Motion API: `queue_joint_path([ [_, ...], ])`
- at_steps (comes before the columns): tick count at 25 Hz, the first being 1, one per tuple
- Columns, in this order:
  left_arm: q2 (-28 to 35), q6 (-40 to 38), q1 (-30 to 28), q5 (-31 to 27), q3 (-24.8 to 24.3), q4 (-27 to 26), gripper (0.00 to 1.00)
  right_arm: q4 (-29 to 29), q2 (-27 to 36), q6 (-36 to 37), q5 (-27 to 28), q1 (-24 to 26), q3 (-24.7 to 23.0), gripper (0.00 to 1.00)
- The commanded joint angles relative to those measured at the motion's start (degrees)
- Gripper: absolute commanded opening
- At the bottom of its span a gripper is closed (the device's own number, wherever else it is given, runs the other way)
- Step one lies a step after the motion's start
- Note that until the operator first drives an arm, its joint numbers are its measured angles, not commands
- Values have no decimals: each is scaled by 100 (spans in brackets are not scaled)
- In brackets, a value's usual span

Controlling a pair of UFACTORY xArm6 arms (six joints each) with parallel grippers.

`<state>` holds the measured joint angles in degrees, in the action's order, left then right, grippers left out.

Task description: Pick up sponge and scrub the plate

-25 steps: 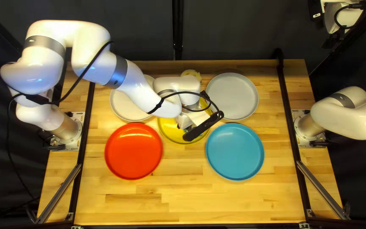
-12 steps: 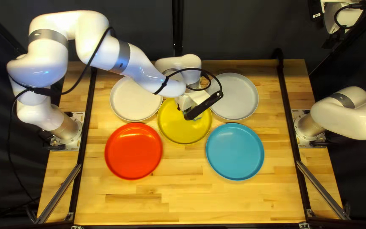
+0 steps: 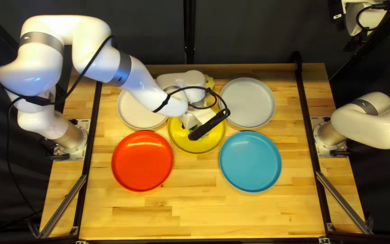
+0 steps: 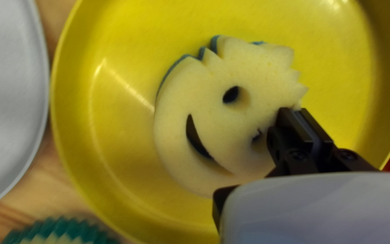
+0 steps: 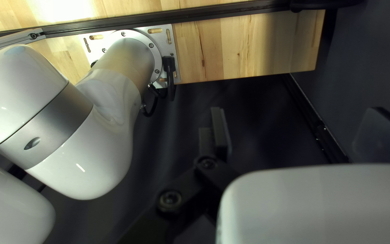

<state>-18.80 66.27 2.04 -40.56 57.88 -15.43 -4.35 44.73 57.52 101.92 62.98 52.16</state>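
Observation:
In the left wrist view a yellow smiley-face sponge [image 4: 222, 112] with a blue underside lies flat in the yellow plate [image 4: 96, 101]. My left gripper [image 4: 284, 120] is shut on the sponge's edge; both black fingers show, side by side. From above, the left gripper [image 3: 200, 130] sits over the middle of the yellow plate [image 3: 212, 144] and covers the sponge. My right gripper [image 5: 229, 139] stands open and holds nothing. It hangs off the table's right side, beside its own arm base.
Around the yellow plate lie a white plate [image 3: 132, 115], a grey plate [image 3: 249, 101], an orange plate [image 3: 142, 161] and a blue plate [image 3: 250, 161]. A second sponge [image 3: 210, 81], green-edged [image 4: 59, 232], lies behind the yellow plate. The left arm's forearm crosses the white plate.
My left gripper carried the sponge from the yellow plate's near part to its far part, then back toward the middle. The right arm has stayed still.

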Motion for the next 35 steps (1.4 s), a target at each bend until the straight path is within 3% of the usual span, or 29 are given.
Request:
queue_joint_path([
  [1,337,-222,-191,34,-295,35,0,0,0,0,0,0,0,100],
  [9,368,-372,-158,-21,-263,201,0,0,0,0,0,0,0,100],
  [14,487,-66,321,-165,-347,261,0,0,0,0,0,0,0,100],
  [23,345,240,844,-477,-51,337,0,0,0,0,0,0,0,100],
  [27,298,303,786,-376,-126,227,0,0,0,0,0,0,0,100],
  [35,579,-59,120,41,-586,26,0,0,0,0,0,0,0,100],
])
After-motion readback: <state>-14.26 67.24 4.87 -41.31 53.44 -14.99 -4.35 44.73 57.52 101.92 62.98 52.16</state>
